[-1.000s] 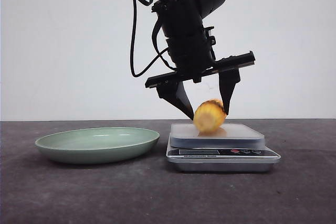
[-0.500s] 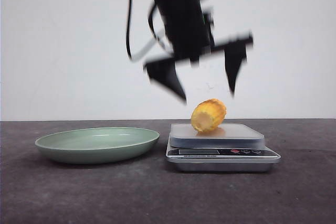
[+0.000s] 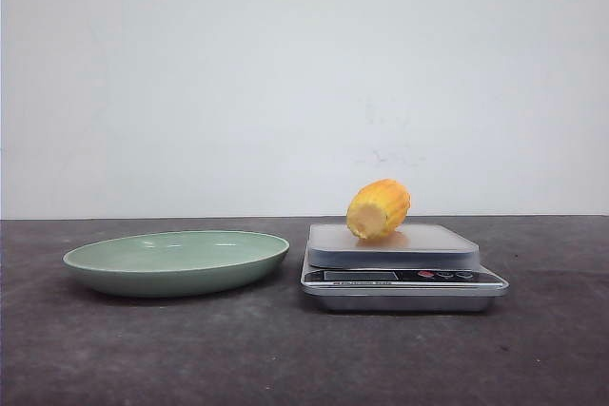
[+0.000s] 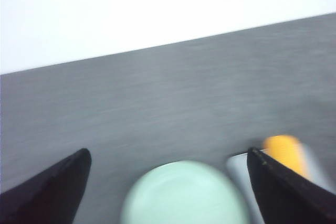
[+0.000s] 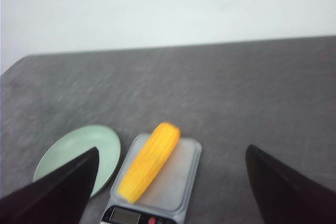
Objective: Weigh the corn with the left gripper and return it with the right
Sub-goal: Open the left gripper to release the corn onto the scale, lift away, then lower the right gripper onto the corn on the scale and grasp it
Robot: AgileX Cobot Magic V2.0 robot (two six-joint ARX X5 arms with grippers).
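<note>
The yellow-orange corn (image 3: 379,208) lies on its side on the scale's platform (image 3: 392,241), held by nothing. Neither arm shows in the front view. In the left wrist view my left gripper (image 4: 168,153) is open with its black fingers (image 4: 58,184) far apart and nothing between them, high above the table. The corn (image 4: 286,153) shows blurred beside one finger. My right gripper (image 5: 172,149) is open too and looks down from a height on the corn (image 5: 149,161), which lies lengthwise on the scale (image 5: 181,179).
A shallow green plate (image 3: 176,261) stands on the dark table to the left of the silver scale (image 3: 404,280). It shows below the left gripper as the plate (image 4: 184,195) and beside the scale as the plate (image 5: 68,153). A white wall is behind.
The left gripper let go of the corn on the scale, rose fast and left the front view at the top. The corn settled and stays on the platform.
</note>
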